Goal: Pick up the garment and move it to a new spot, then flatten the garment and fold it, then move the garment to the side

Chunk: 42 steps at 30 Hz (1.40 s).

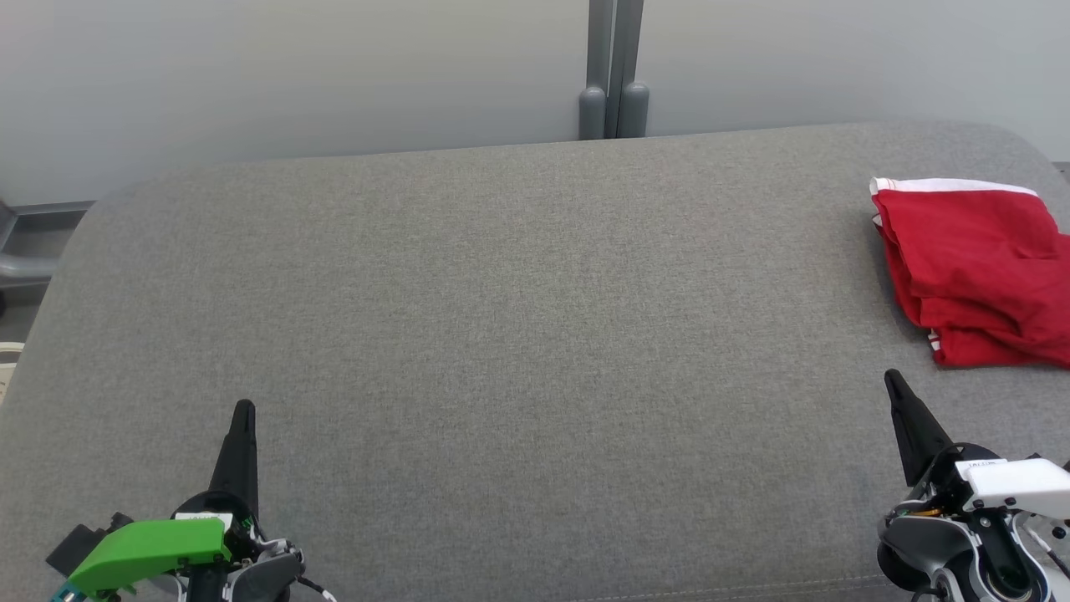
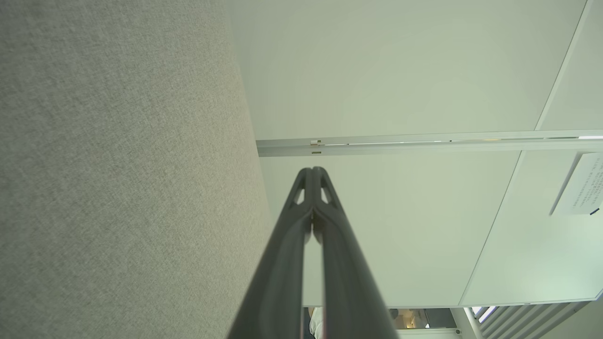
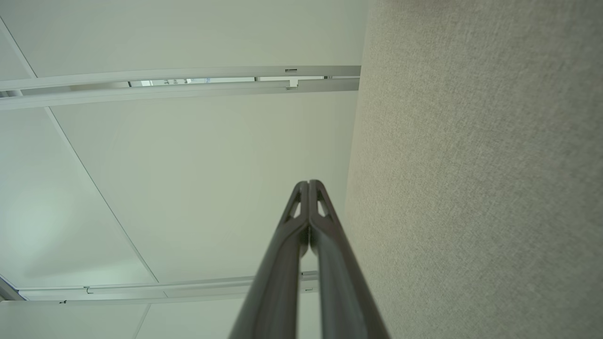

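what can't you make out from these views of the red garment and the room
- red garment: head view's right edge cuts off its right side; top layers hide the folds beneath.
- wall notice: left wrist view, print too small to read.
- gap under the wall panel: left wrist view, small, partly behind the left gripper.

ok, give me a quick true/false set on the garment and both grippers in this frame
1. The red garment lies near the right end of the grey cushion. True.
2. The right gripper is clamped on the garment. False: it is shut on nothing, clear of the cloth.
3. The left gripper is shut. True.
4. The garment is spread flat mid-cushion. False: it sits folded up at the right.
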{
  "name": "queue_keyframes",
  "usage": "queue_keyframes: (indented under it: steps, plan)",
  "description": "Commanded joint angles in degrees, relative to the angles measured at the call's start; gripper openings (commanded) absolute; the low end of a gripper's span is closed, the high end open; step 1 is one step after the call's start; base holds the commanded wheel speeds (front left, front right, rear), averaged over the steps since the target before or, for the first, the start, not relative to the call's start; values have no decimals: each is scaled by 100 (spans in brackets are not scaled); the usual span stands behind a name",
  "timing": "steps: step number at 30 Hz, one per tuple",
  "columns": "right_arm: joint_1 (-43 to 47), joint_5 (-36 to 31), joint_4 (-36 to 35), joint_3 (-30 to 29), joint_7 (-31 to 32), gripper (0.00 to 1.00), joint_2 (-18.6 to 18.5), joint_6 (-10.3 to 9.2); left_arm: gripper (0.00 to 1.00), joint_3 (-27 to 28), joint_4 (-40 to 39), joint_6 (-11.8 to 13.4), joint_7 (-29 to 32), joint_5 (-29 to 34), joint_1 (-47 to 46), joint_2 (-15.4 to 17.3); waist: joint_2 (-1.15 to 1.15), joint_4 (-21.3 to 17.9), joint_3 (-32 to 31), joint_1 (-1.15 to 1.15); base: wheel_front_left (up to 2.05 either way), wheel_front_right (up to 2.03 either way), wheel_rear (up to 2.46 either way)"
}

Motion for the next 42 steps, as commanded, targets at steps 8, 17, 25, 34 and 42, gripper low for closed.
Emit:
queue_keyframes:
  steps: [8,17,25,34,42]
  plan:
    - [-71,-32,7,-33,40,0,16,2,0,35,11,-17,8,-10,-96,-4,0,0,0,0,0,0,0]
    - [-68,-50,8,-50,44,0,29,2,0,39,11,-17,12,-5,-95,-7,0,0,0,0,0,0,0]
    - [-71,-57,9,-63,62,0,38,2,0,42,11,-17,16,-3,-95,-8,0,0,0,0,0,0,0]
    - [-74,-69,9,-75,76,0,44,2,0,44,11,-17,19,1,-95,-10,0,0,0,0,0,0,0]
    - [-76,-80,11,-86,87,0,51,2,0,46,10,-17,22,4,-95,-12,0,0,0,0,0,0,0]
